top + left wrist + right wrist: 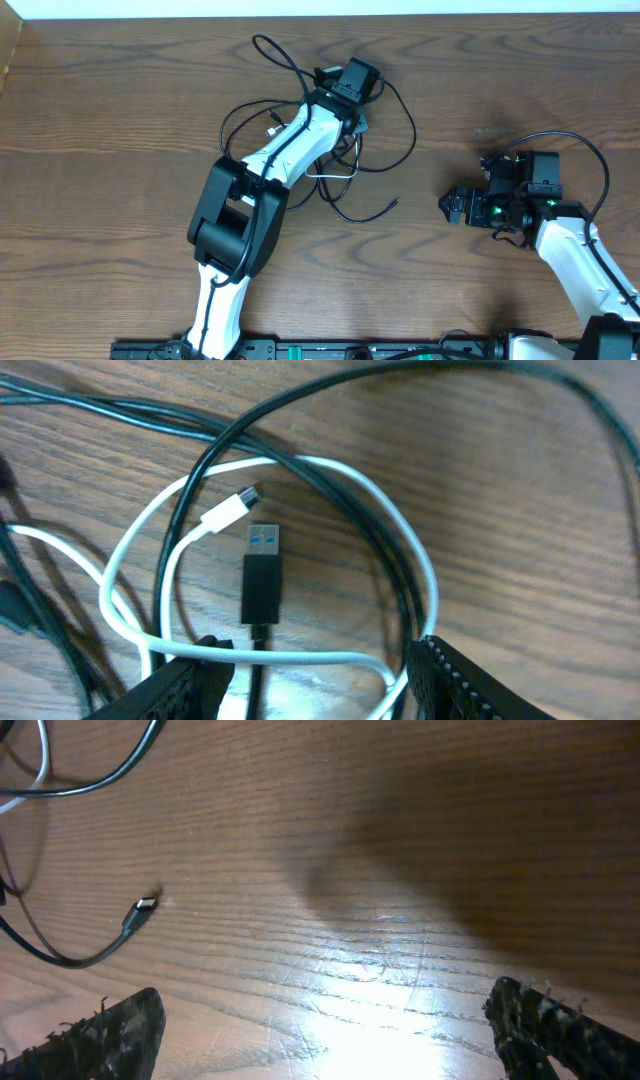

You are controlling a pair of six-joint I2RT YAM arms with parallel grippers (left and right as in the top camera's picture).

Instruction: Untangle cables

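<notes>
Wooden table (120,100), cables (411,135) in one tangled heap around the middle, closer to the far edge than the near one. Left arm reaches from the near edge over the heap, left gripper (320,660) low above it with jaws part open, not pinching anything. In the left wrist view the white cable (290,657) makes loops on the wood, one strand crossing the gap between the two fingers (190,685); its white plug (228,512) lies inside the loop, just beside a black USB plug (262,575) that points toward the far edge. Black cords run over and beside the white loops, several crossings, still knotted together. One black cord end (395,203) trails out of the heap toward the right edge, small plug (145,907) flat on bare wood. Right gripper (458,207) sits well apart from the heap, nearer the right edge, pointing left toward it, jaws wide apart, nothing between them; right wrist view shows only table between its fingers (110,1030)
</notes>
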